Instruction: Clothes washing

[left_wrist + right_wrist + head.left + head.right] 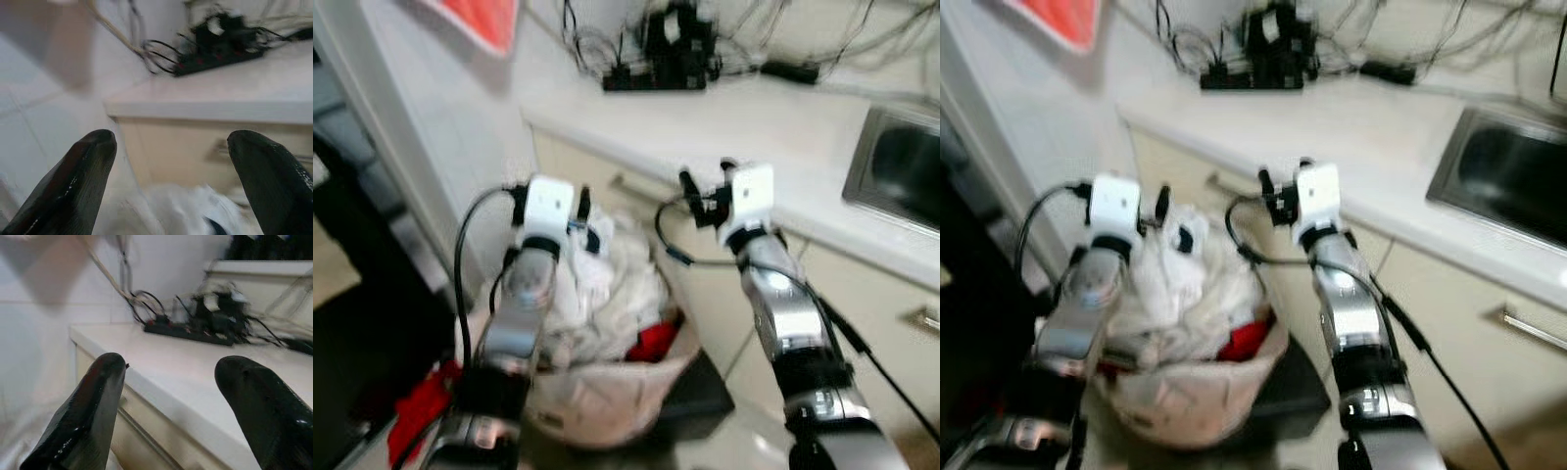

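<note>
Below the white counter, a laundry basket of white and red clothes stands against the cabinet front. The left gripper hovers over the clothes, fingers spread, empty. The right gripper is raised beside the counter edge, likewise spread. A power strip lies on the counter, a sink to the right

A: so what's the robot actually look like?

B: two shiny silver metal arms, left arm and right arm, each with a boxy white wrist block on the end. Loose black cable loops off the left one, and another runs down the right.

A: and the grippers?

B: left gripper and right gripper each have two long glossy black fingers with rounded tips.
</note>
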Controlling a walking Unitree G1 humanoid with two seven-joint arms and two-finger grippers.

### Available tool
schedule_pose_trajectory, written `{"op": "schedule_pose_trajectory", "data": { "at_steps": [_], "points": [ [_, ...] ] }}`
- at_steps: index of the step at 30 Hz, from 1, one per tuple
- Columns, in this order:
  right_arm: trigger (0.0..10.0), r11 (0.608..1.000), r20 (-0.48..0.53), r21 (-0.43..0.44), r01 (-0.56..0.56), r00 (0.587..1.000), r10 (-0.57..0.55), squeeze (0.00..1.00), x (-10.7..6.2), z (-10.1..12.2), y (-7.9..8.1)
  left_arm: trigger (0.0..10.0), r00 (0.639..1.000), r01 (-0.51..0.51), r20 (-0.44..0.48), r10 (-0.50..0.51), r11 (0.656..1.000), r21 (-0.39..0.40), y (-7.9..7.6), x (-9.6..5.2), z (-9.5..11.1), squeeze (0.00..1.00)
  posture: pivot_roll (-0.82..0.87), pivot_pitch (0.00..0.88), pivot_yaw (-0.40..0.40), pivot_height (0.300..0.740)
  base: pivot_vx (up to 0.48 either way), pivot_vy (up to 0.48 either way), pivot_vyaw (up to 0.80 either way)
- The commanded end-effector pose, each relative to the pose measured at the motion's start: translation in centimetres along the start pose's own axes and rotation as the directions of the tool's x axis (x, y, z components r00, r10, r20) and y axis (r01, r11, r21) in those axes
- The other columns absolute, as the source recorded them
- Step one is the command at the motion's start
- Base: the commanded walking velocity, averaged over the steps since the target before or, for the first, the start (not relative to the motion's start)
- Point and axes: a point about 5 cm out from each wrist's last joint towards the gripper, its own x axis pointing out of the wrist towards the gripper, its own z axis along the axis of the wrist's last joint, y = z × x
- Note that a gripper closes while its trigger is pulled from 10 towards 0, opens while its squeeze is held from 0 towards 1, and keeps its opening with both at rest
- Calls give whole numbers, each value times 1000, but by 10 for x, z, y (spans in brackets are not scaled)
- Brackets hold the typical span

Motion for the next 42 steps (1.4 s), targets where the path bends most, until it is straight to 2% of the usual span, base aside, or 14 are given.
{"op": "schedule_pose_trajectory", "data": {
  "at_steps": [1, 6, 9, 10, 13, 15, 16, 18, 21, 24, 25, 31, 37, 42],
  "points": [
    [10000, 995, 34, 19, -97, 995, 97, 0, 5, 11, 17, 10000, 995, -76, -63, 80, 995, 62, 17, 3, -9, 0, -74, 0, -3, 736, 0, 0, 0],
    [10000, 988, 36, 26, -149, 988, 148, 0, -5, 10, 24, 10000, 993, -35, -111, 44, 995, 89, 22, 16, -12, 0, -92, 0, 11, 736, 0, 0, 0],
    [10000, 983, 36, 34, -182, 983, 181, 0, -13, 9, 28, 10000, 988, 58, -144, -45, 994, 88, 15, 24, -11, 0, -104, 0, 19, 736, 0, 0, 0],
    [10000, 980, 34, 37, -197, 980, 196, 0, -19, 9, 30, 10000, 980, 122, -167, -106, 989, 88, 9, 28, -10, 0, -120, 0, 34, 736, 0, 0, 0],
    [10000, 983, 10, 36, -179, 984, 179, 0, -44, 7, 21, 10000, 907, 351, -271, -322, 934, 64, -18, 42, -9, 0, -163, 0, 71, 736, 0, 0, 0],
    [10000, 987, -5, 36, -154, 988, 155, 0, -53, 5, 15, 10000, 886, 388, -303, -351, 919, 71, -24, 45, -10, 0, -186, 0, 93, 736, 0, 0, 0],
    [10000, 993, -35, 43, -112, 993, 114, 0, -70, 2, 7, 10000, 863, 432, -338, -376, 896, 106, -30, 48, -13, 0, -220, 0, 121, 736, 0, 0, 0],
    [10000, 997, -72, 41, -64, 995, 67, 0, -90, -3, -4, 10000, 859, 450, -346, -378, 880, 154, -36, 54, -9, 0, -247, 0, 136, 736, 0, 0, 0],
    [10000, 1000, -128, 23, -16, 992, 19, 0, -115, -7, -15, 10000, 901, 388, -287, -325, 900, 199, -34, 74, 20, 0, -295, 32, 149, 736, 0, 0, 0],
    [10000, 1000, -150, 19, -2, 989, 5, 0, -123, -7, -16, 10000, 916, 361, -270, -298, 904, 230, -28, 82, 33, 0, -308, 36, 154, 736, 0, 0, 0],
    [10000, 1000, -163, 19, 1, 987, 2, 0, -130, -5, -13, 10000, 931, 284, -299, -210, 930, 233, -4, 89, 36, 0, -352, 43, 178, 736, 0, 0, 0],
    [10000, 999, -188, 46, 20, 982, -11, 0, -137, -2, -4, 10000, 917, 201, -385, -109, 957, 207, 29, 87, 22, 0, -372, 40, 186, 736, 0, 0, 0],
    [10000, 998, -208, 61, 6, 978, 7, 0, -141, -2, 1, 10000, 898, 189, -423, -119, 973, 129, 26, 83, 14, 0, -358, 67, 170, 736, 0, 0, 0],
    [10000, 998, -223, 60, -8, 975, 21, 0, -143, 0, 4, 10000, 870, 205, -481, -106, 966, 157, 26, 76, -3, 0, -373, 81, 157, 736, 0, 0, 0]
  ]
}}
